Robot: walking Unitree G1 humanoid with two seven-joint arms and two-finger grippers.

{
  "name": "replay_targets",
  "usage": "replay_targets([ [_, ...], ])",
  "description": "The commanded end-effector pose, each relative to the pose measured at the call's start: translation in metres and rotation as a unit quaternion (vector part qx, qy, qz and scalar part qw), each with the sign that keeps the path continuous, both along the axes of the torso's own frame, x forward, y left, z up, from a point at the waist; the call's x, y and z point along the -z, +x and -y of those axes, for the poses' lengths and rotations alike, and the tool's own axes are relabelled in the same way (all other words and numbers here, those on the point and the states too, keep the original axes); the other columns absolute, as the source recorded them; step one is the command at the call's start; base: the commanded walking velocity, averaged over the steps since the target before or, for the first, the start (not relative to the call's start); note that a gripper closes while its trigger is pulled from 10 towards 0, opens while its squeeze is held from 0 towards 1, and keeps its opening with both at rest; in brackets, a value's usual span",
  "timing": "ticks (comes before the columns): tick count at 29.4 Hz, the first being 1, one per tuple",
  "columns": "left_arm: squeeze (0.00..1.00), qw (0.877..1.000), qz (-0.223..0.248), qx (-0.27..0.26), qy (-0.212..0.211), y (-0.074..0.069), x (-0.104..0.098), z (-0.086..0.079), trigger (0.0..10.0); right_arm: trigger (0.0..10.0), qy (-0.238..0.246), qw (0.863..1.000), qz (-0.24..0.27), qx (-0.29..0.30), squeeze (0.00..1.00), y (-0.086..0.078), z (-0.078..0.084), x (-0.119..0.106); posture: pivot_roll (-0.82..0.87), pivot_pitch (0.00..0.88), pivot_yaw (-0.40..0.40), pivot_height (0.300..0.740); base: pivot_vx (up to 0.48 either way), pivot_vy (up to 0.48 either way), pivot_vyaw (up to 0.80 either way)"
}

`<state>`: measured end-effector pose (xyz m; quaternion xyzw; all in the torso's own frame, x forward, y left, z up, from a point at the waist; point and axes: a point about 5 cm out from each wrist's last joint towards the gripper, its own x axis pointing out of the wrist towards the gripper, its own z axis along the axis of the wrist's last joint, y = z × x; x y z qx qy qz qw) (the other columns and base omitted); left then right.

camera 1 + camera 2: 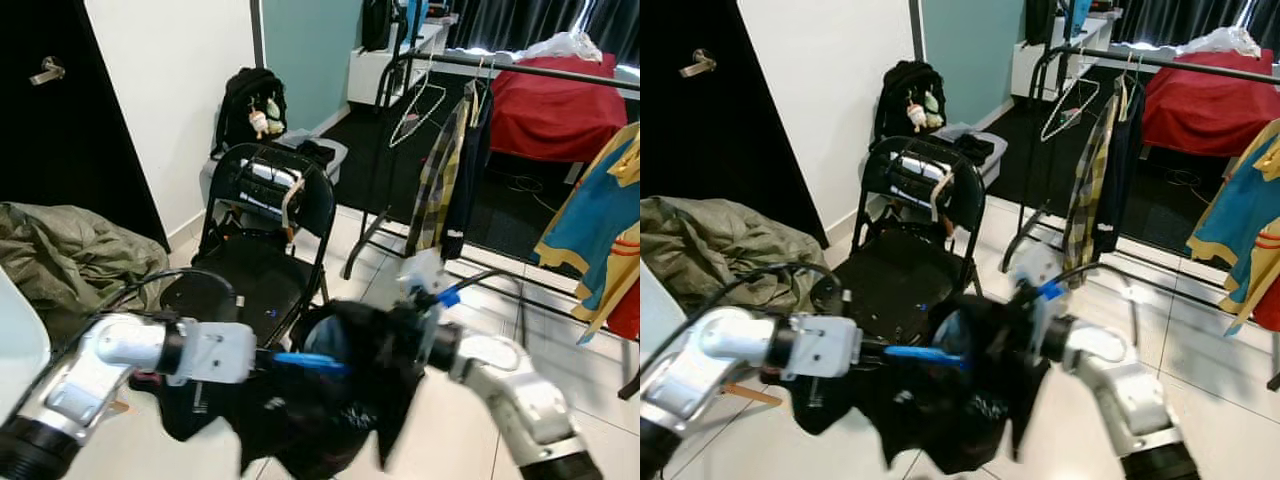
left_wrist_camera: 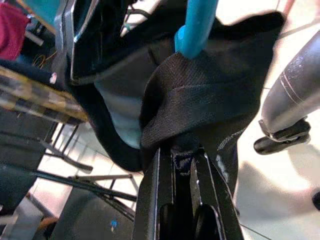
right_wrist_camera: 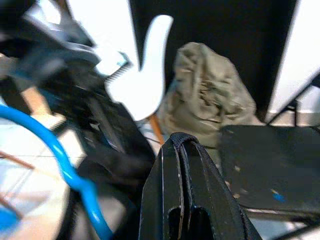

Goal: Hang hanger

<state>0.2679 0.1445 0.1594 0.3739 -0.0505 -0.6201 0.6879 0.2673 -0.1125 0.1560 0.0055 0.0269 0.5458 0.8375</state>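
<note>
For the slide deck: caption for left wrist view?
Left claw pinching black garment draped on blue hanger.

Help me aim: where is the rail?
The rail runs across the upper right of the eye views, beyond the black chair, with shirts and a bare hanger on it.

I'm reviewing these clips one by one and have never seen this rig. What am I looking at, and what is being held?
A humanoid robot with two silver arms. The two wide pictures come from its head cameras; the two close ones look along each gripper's black fingers. Between the arms hangs a black garment on a blue hanger. The left gripper pinches the fabric; the right gripper is shut, what it holds unclear. Ahead stand a black folding chair and a clothes rack with hanging clothes, where the hanger presumably goes.
</note>
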Motion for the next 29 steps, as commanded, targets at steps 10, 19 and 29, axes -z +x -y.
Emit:
replay_targets([
  [10, 0.00, 0.998, 0.034, -0.045, 0.005, 0.014, 0.005, 0.005, 10.0, 10.0, 0.030, 0.998, -0.016, -0.052, 0.00, -0.014, -0.026, -0.003, -0.08, 0.016, 0.009, 0.740, 0.000, 0.000, 0.00],
  [19, 0.00, 0.997, 0.046, -0.064, 0.013, 0.017, 0.009, 0.003, 10.0, 10.0, 0.021, 0.999, -0.037, -0.022, 1.00, -0.007, -0.021, 0.001, -0.08, 0.017, 0.008, 0.740, 0.000, 0.000, 0.00],
  [29, 0.00, 0.995, 0.052, -0.090, -0.005, 0.020, 0.006, -0.005, 10.0, 10.0, -0.097, 0.989, -0.023, 0.111, 1.00, 0.019, 0.039, 0.015, -0.07, 0.015, 0.010, 0.740, 0.000, 0.000, 0.00],
])
